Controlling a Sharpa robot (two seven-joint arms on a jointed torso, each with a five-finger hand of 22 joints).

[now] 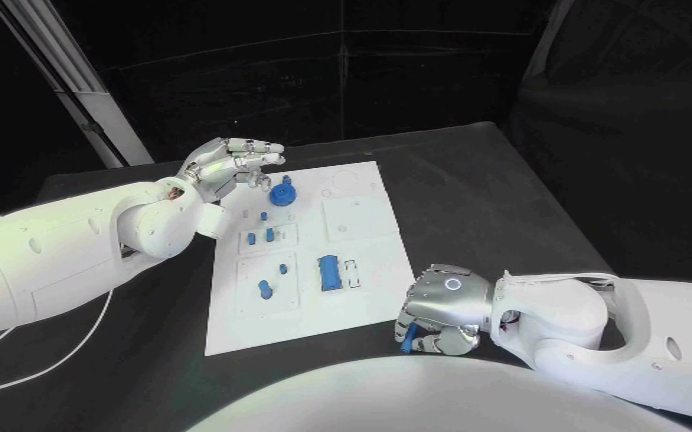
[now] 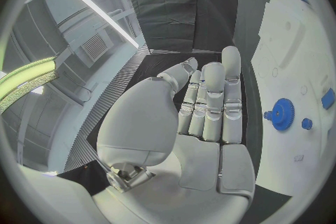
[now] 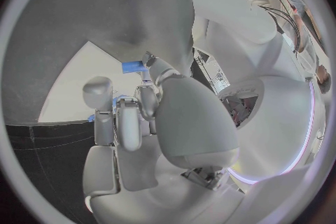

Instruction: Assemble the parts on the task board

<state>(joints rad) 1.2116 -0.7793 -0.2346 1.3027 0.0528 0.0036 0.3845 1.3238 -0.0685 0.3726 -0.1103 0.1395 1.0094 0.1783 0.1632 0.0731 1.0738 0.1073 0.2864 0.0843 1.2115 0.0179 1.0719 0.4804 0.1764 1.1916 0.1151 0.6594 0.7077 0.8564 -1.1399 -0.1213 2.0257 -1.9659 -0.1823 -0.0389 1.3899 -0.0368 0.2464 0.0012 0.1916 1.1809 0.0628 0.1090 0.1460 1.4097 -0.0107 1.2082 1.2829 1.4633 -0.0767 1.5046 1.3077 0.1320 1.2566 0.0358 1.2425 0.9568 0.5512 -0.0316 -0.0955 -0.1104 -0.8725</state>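
- The flat white task board [image 1: 361, 227] lay in the middle of the black worktop [image 1: 490, 192], and small blue parts sat on it: a round toothed blue gear [image 1: 281, 193] near its far left corner, little blue pegs [image 1: 261, 238] further down its left side, and a longer blue block [image 1: 330, 272] nearer the middle.
- My silver left hand [image 1: 235, 164] hovered over the board's far left corner, just beside the gear. Its fingers [image 2: 213, 103] lay straight and side by side, with nothing between them.
- My silver right hand [image 1: 440, 309] sat just off the board's near right corner, its fingers curled in to pinch a small blue piece [image 1: 410, 336] that peeked out under them.
- Risk, as I judged it: the hold on that piece was only at the tips of the thumb and fingers, so bringing it to its seat could have tilted or dropped it. A drop off the board's near edge would have left it hard to recover.
- A second risk: the left hand was near enough to the gear that a careless sweep could have knocked it off its spot.
- The left wrist view showed the gear's teeth [image 2: 282, 114] and the empty palm plainly, which the head view left small.
- The right wrist view showed a blue piece [image 3: 133, 66] beyond the fingertips against the board. I could not tell whether it was the same one.
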